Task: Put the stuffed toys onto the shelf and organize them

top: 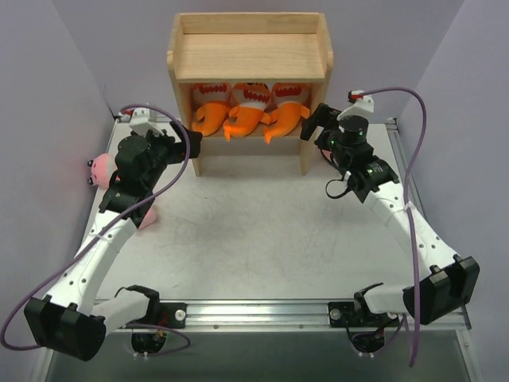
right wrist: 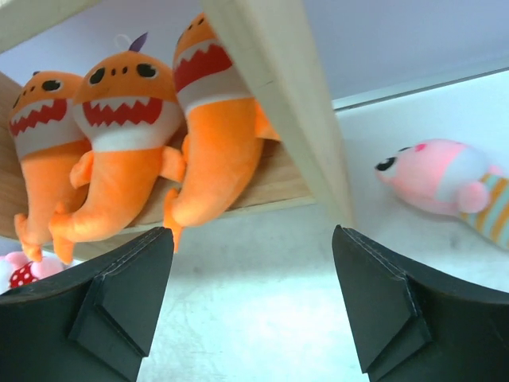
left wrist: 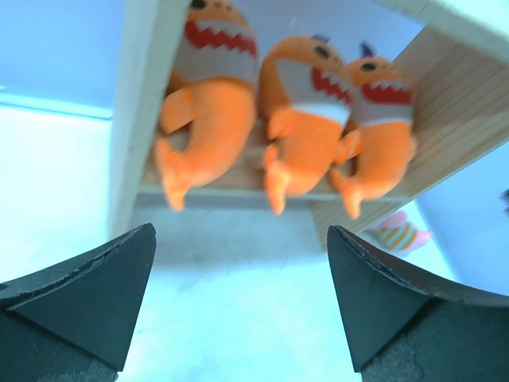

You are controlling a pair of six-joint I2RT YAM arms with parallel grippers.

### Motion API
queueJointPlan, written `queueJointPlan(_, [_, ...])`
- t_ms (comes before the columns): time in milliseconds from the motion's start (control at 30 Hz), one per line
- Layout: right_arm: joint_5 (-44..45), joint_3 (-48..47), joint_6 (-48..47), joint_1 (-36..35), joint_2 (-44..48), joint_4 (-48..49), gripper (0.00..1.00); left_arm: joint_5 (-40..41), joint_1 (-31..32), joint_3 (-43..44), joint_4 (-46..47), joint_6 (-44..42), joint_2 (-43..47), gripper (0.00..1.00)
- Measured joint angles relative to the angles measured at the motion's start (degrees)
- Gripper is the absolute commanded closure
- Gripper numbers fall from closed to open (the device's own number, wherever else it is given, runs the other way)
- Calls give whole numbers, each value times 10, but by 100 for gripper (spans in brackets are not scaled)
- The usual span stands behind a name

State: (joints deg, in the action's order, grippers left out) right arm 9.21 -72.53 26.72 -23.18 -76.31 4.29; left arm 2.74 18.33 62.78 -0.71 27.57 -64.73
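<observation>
Three orange stuffed toys (top: pixel 248 111) with white toothy mouths sit side by side on a tier of the light wooden shelf (top: pixel 248 54), and they also fill the left wrist view (left wrist: pixel 298 119) and the right wrist view (right wrist: pixel 127 151). My left gripper (top: pixel 193 145) hangs open and holds nothing by the shelf's left front post (left wrist: pixel 238 232). My right gripper (top: pixel 312 123) is open with nothing in it at the shelf's right side (right wrist: pixel 253 231). A pink striped doll (right wrist: pixel 449 187) lies on the table beyond the shelf's side panel. Past the shelf shows a red polka-dot doll (right wrist: pixel 20 270).
A pink toy (top: pixel 99 169) lies at the table's left edge, partly hidden by my left arm. Another pink bit (top: pixel 148 216) peeks out under that arm. A striped doll (left wrist: pixel 400 235) shows behind the shelf's side panel. The shelf's top tray holds nothing.
</observation>
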Motion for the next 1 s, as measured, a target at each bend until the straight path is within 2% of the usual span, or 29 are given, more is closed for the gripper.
queueJointPlan(167, [13, 15, -15, 24, 49, -32, 8, -2, -18, -30, -104, -60, 70, 4])
queueJointPlan(467, [40, 69, -27, 55, 75, -78, 1, 52, -43, -136, -243, -150, 249, 4])
queueJointPlan(600, [45, 91, -23, 83, 75, -89, 0, 76, -46, -173, -267, -165, 319, 4])
queueJointPlan(800, [46, 93, -11, 134, 54, -85, 0, 79, -32, -183, -272, -176, 322, 4])
queueJointPlan(1000, [23, 60, -12, 198, -42, -88, 1, 82, -15, -191, -273, -183, 324, 4])
